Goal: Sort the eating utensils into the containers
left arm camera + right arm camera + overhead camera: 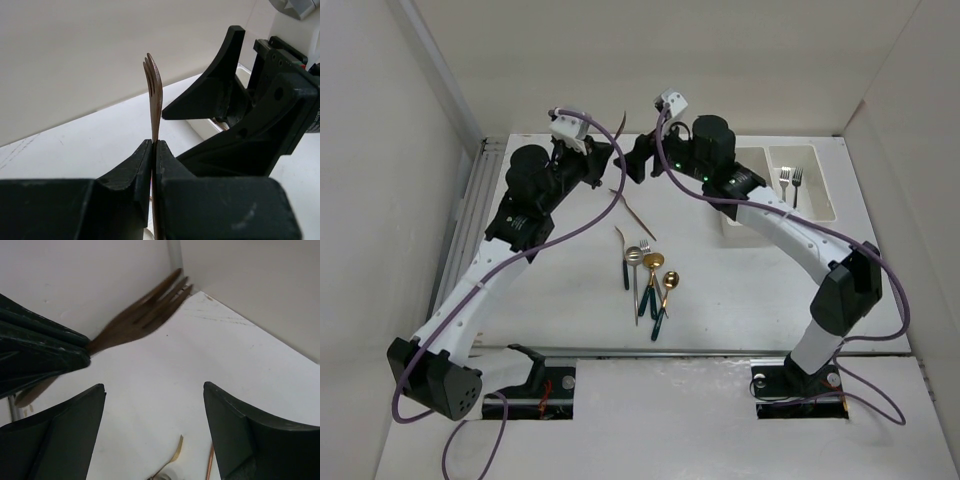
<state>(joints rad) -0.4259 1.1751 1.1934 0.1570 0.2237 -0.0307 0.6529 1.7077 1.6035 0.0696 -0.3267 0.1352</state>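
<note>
A wood-brown fork point(154, 95) stands tines up, its handle clamped between the jaws of my shut left gripper point(154, 142). From above, that gripper point(608, 160) is raised at the table's back middle, and the fork point(623, 118) pokes up beside it. My right gripper point(638, 162) faces it from the right, close by. In the right wrist view the right gripper point(154, 387) is open and empty, with the brown fork point(145, 315) beyond its fingertips. The white containers point(817, 215) sit at the back right, two silver forks point(790, 182) in the right compartment.
A copper utensil point(632, 207) lies just below the grippers. Several spoons and forks point(648, 280), gold heads with dark green handles and silver ones, lie bunched mid-table. The right arm covers part of the left compartment point(748, 160). Walls enclose the back and sides.
</note>
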